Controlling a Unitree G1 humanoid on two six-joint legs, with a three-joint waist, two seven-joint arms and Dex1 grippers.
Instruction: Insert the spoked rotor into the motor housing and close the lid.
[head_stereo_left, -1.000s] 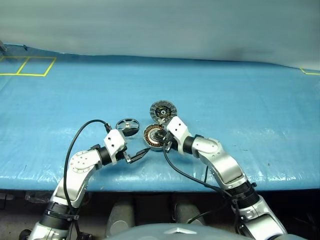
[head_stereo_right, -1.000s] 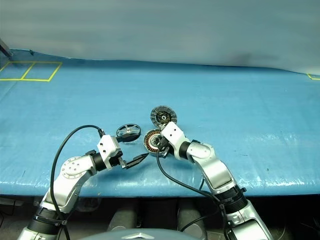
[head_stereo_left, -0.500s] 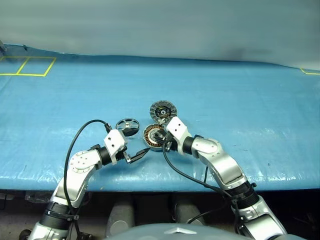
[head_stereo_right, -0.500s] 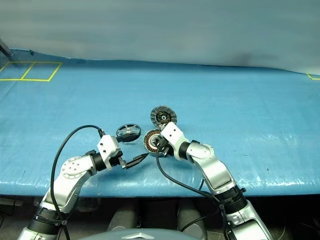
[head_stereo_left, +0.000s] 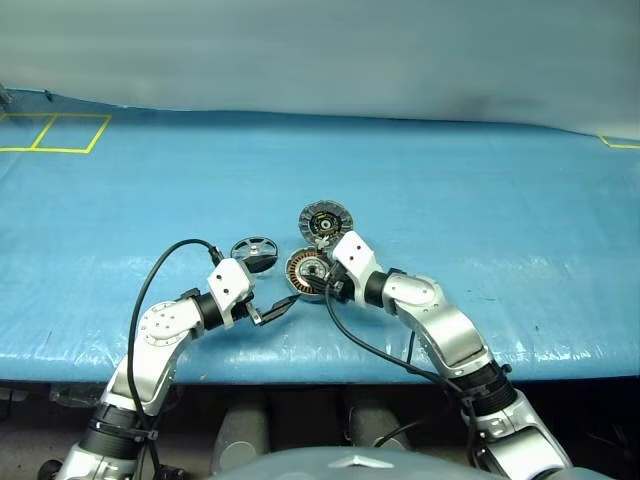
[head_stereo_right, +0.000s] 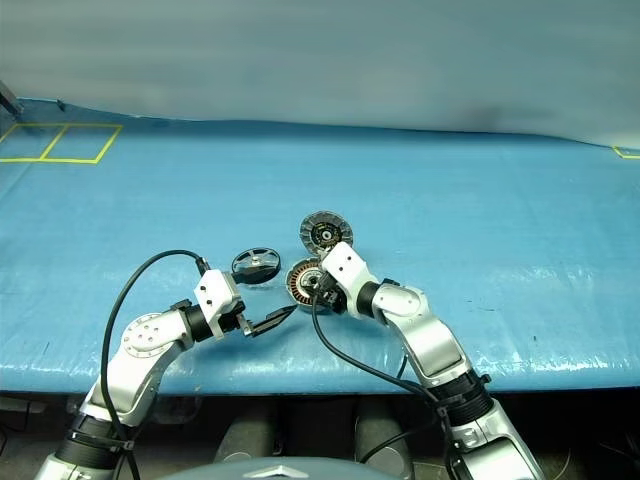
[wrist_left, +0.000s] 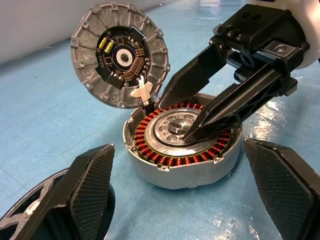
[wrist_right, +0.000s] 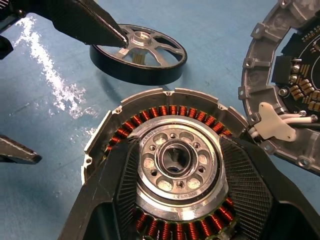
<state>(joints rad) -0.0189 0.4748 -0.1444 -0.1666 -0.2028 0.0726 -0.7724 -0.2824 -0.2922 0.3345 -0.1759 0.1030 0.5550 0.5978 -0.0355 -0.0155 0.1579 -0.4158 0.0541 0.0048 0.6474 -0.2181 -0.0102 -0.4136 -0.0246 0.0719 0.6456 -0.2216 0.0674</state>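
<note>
The motor housing (wrist_left: 172, 172), a short silver cylinder with copper windings, sits on the blue table near its front edge. The lid (wrist_left: 120, 55) stands tilted against the housing's far side, its circuit face showing, joined to it by a white connector. The spoked rotor (head_stereo_left: 254, 252) lies flat just left of the housing. My right gripper (wrist_left: 174, 118) is open over the housing, one fingertip on each side of the central hub, holding nothing. My left gripper (head_stereo_left: 285, 305) is open and empty, low and front-left of the housing.
The blue sheet (head_stereo_left: 480, 200) covers the whole table, and its front edge (head_stereo_left: 300, 365) runs just below my arms. Yellow tape squares (head_stereo_left: 55, 132) mark the far left corner. A black cable (head_stereo_left: 150, 285) loops from my left wrist.
My right gripper's fingers have spread a little wider over the housing. Both arms and all three parts stay where they were.
</note>
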